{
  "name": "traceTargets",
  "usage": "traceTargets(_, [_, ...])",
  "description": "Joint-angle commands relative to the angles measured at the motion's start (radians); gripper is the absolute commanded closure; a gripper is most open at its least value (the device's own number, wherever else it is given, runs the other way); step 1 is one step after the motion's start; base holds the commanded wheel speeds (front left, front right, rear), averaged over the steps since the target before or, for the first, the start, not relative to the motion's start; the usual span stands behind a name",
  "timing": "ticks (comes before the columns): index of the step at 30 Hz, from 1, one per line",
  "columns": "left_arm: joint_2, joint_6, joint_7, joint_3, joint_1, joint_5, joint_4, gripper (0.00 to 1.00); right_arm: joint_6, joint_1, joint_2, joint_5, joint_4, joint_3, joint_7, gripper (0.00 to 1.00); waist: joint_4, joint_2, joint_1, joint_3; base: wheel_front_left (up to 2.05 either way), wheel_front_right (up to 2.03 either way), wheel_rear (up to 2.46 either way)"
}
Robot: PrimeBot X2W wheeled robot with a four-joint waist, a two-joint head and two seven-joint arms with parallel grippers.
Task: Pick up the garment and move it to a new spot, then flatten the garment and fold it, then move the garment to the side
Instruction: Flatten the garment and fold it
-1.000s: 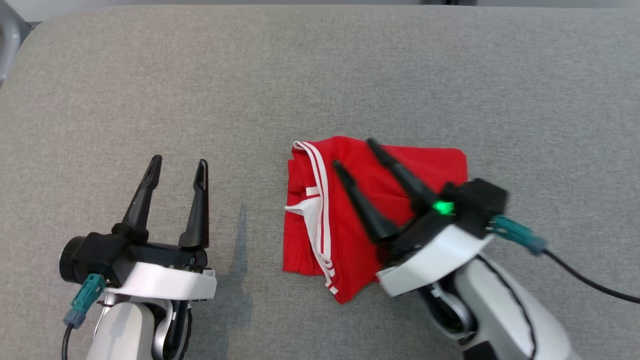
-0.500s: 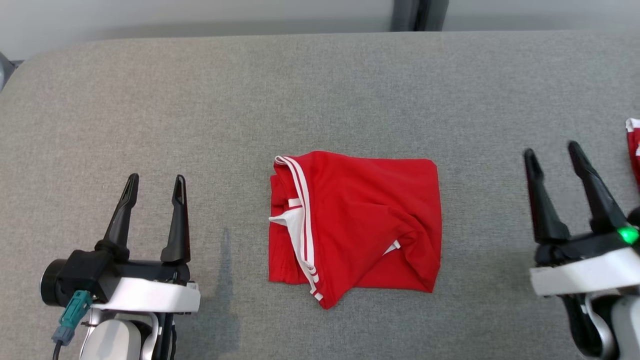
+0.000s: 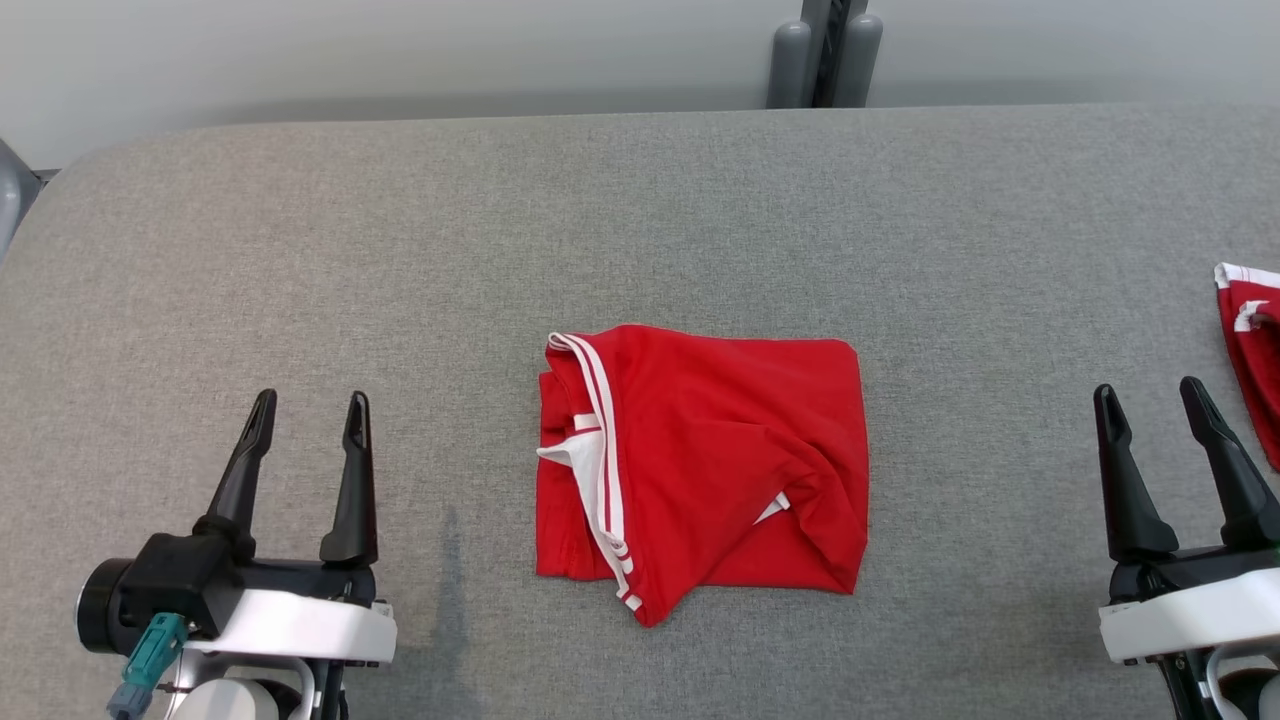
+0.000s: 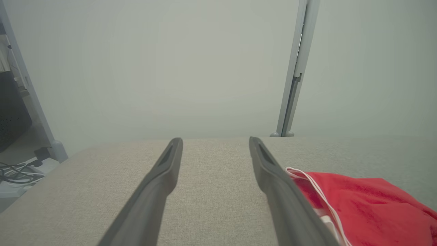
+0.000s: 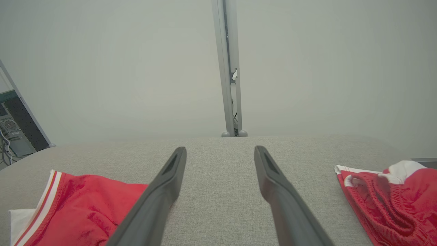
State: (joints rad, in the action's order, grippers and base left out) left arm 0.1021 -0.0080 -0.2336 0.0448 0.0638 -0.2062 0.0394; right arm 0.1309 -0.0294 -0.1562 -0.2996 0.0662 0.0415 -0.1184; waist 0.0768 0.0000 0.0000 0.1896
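The right pincer [image 3: 1147, 390] has drawn back from over the garment [image 3: 720, 450] and now sits at the lower right of the head view. The view itself has also tipped, so more of the worktop's [image 3: 500, 220] far edge shows. The garment lies as it did.

Both pincers stand wide, fingers spread and holding nothing. The left pincer [image 3: 311, 398] sits at the lower left.

The red garment rests near the middle of the grey worktop, folded into a rough square. White-striped hems stack along its left edge, and a raised crease runs toward its near right corner. It looks like thin, smooth sports cloth: light, limp and likely a little slippery, so a single pinched layer would probably peel the fold open. The better hold seems to be a folded edge or corner, taken through all layers at once, ideally from both sides.

It lies between the two pincers, well apart from each, slightly ahead of their fingertips. A second red garment [image 3: 1250, 350] lies at the right edge, just beside the right pincer.
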Motion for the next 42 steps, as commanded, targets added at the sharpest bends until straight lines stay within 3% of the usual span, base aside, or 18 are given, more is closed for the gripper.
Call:
traceTargets(1, [0.003, 0.005, 0.006, 0.002, -0.013, 0.012, -0.011, 0.00, 0.000, 0.012, 0.000, 0.002, 0.004, 0.002, 0.002, 0.00, 0.002, 0.0000, 0.0000, -0.002, 0.00, 0.00, 0.00])
traceTargets(14, [0.005, 0.020, 0.023, 0.020, -0.023, 0.005, -0.048, 0.00, 0.000, 0.006, -0.014, -0.007, -0.001, -0.008, 0.014, 0.00, 0.010, 0.0000, 0.0000, 0.001, 0.00, 0.00, 0.00])
traceTargets(15, [0.004, 0.020, 0.023, 0.022, -0.021, 0.005, -0.050, 0.00, 0.000, 0.002, -0.020, -0.010, -0.003, -0.016, 0.022, 0.33, 0.013, 0.0000, 0.0000, 0.004, 0.00, 0.00, 0.00])
traceTargets(16, [0.004, 0.020, 0.023, 0.023, -0.017, 0.004, -0.052, 0.00, 0.000, -0.001, -0.026, -0.011, -0.005, -0.025, 0.028, 0.87, 0.016, 0.0000, 0.0000, 0.008, 0.00, 0.00, 0.00])
traceTargets(17, [0.003, 0.021, 0.023, 0.026, -0.013, 0.004, -0.053, 0.00, 0.000, -0.005, -0.031, -0.014, -0.007, -0.033, 0.032, 1.00, 0.020, 0.0000, 0.0000, 0.010, 0.00, 0.00, 0.00])
traceTargets(24, [-0.005, 0.027, 0.013, 0.041, 0.013, -0.003, -0.055, 0.00, 0.000, -0.053, -0.062, -0.029, -0.049, -0.115, 0.033, 1.00, 0.061, 0.0000, 0.0000, 0.049, 0.00, 0.00, 0.00])
traceTargets(31, [-0.014, 0.026, 0.001, 0.057, 0.038, -0.014, -0.046, 0.00, 0.000, -0.126, -0.089, -0.046, -0.111, -0.283, 0.033, 1.00, 0.095, 0.0000, 0.0000, 0.089, 0.00, 0.00, 0.00])
traceTargets(35, [-0.019, 0.023, -0.007, 0.067, 0.058, -0.020, -0.030, 0.00, 0.000, -0.178, -0.099, -0.066, -0.183, -0.389, 0.019, 1.00, 0.115, 0.0000, 0.0000, 0.104, 0.00, 0.00, 0.00])
traceTargets(42, [-0.026, 0.022, -0.022, 0.077, 0.077, -0.030, -0.006, 0.00, 0.000, -0.242, -0.115, -0.105, -0.326, -0.479, -0.003, 1.00, 0.138, 0.0000, 0.0000, 0.117, 0.00, 0.00, 0.00])
